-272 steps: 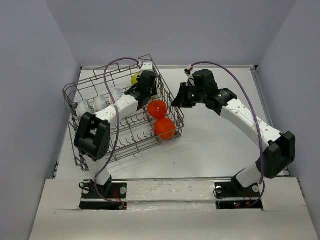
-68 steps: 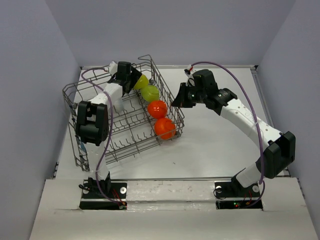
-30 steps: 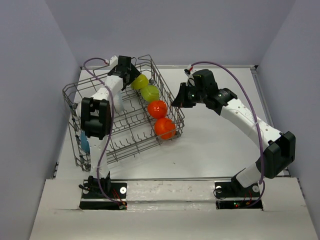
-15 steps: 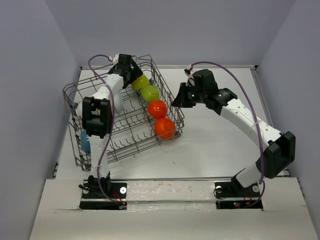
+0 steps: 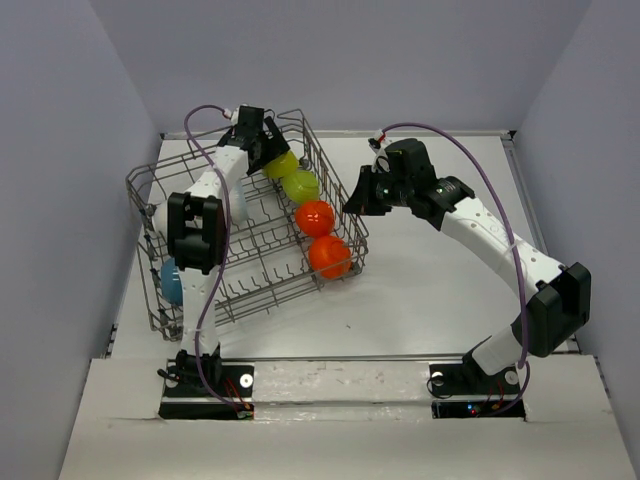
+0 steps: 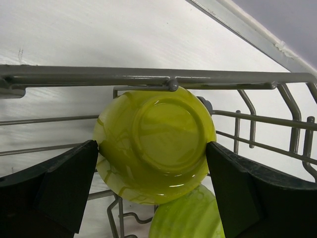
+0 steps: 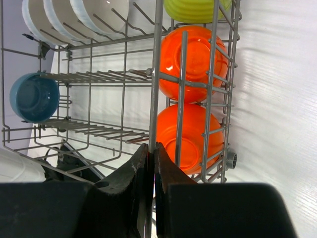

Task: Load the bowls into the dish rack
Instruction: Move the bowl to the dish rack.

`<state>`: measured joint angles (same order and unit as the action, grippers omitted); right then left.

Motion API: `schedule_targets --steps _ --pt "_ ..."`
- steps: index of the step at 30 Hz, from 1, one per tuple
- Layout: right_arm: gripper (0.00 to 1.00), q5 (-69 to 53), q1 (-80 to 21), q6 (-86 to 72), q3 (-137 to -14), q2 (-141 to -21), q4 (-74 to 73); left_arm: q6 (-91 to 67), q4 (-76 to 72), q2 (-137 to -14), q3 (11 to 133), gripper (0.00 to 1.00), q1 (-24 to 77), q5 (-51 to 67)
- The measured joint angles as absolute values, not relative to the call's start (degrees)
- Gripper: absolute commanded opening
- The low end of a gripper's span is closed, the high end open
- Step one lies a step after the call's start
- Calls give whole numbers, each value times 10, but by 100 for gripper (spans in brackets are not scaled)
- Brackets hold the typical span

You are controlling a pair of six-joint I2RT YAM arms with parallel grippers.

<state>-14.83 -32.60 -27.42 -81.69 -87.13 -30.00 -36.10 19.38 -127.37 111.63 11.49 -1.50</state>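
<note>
Dish rack (image 5: 265, 285) holds white, blue, orange, yellow-green bowls (image 5: 329, 256); left end effector (image 6: 151, 148) gapes around one yellow-green bowl (image 6: 163, 124), right end effector (image 7: 151, 151) clamps its wire.

The top camera is sitting high up behind both arms and is looking down and forward. It is far off, so it is taking in the whole white table (image 5: 430, 290) and the dish rack (image 5: 260, 285). The left wrist camera is peeking out between its own black fingers (image 6: 64, 183), very close to a yellow-green bowl (image 6: 156, 136) at the rack's top wire. The right wrist camera is looking along its own dark fingers (image 7: 121, 193), close up, through the rack's side at two orange bowls (image 7: 195, 54). All three are sharing the rack.
</note>
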Motion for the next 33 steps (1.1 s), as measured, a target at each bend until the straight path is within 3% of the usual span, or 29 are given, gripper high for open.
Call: schedule_targets --steps 8,22,33 --pt "6 -149 -326 -274 -817 -871 -300 -335 206 -1281 1133 98 115 0" --pt "6 -149 -326 -275 -817 -871 -300 -264 239 -1289 1193 87 116 17" --pt "6 -149 -326 -275 -817 -871 -300 -247 259 -1289 1197 87 116 1"
